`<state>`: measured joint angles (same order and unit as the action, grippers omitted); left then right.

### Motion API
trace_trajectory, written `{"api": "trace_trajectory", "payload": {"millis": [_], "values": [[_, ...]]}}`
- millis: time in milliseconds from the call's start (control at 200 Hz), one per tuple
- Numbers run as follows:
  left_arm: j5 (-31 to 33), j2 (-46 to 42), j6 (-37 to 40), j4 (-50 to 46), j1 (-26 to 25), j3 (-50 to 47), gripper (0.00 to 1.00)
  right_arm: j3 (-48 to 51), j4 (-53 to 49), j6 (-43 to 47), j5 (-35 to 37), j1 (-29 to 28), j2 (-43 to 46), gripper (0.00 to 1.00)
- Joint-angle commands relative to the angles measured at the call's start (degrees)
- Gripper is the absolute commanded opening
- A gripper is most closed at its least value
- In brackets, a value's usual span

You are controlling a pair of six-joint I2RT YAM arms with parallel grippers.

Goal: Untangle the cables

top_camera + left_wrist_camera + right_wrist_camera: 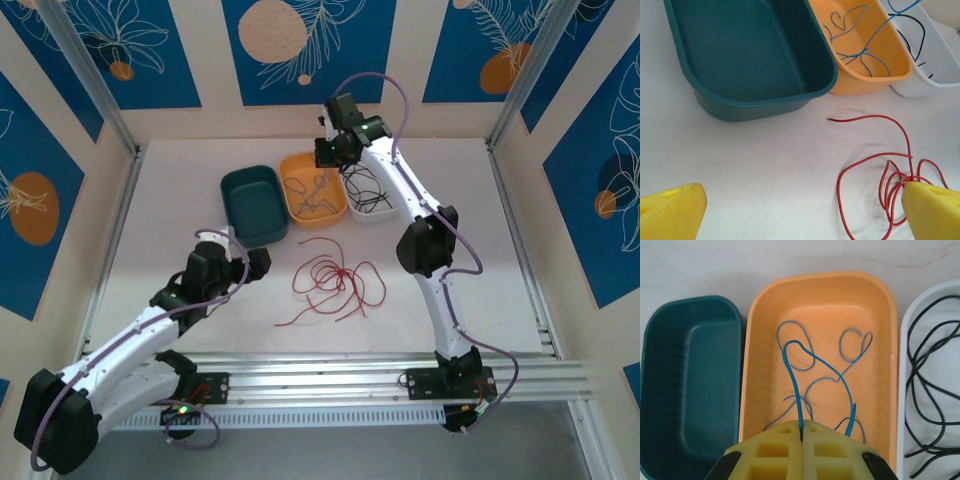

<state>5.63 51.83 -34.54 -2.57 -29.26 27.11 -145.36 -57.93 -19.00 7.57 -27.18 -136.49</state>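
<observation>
Pinches one hair-thin blue cable between the clenched yellow foam pads of the right tool, over the orange bin. Holds the left tool spread wide, grasping nothing, well above the white table. Finds the red cables loose on that table, just ahead and right of the left tool, knot beside its right finger, loops stretching toward the bins. Favours the left arm as nearer, by judgement. Glossy, springy wire; smooth rounded plastic for the teal bin and the white bin with black cables.
</observation>
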Motion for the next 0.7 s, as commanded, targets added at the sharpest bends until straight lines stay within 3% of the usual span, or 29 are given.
{"api": "trace_trajectory", "payload": {"millis": [0, 250, 465, 695], "values": [[-1.30, 0.35, 0.01, 0.97, 0.60, 2.14, 1.00, 0.47, -2.14, -1.36, -2.39, -1.24, -1.86, 0.00], [-1.83, 0.42, -0.30, 0.33, 0.59, 2.23, 1.00, 0.00, -3.15, -1.50, -2.39, -2.00, -5.14, 0.03], [-2.25, 0.37, -0.74, -0.66, 0.60, 2.27, 1.00, -1.72, -4.35, -0.91, -1.49, -1.83, -6.23, 0.21], [-2.03, 0.19, -0.90, -1.06, 0.60, 2.49, 1.00, -2.58, -5.40, -0.43, 0.17, -1.22, -3.80, 0.32]]}}
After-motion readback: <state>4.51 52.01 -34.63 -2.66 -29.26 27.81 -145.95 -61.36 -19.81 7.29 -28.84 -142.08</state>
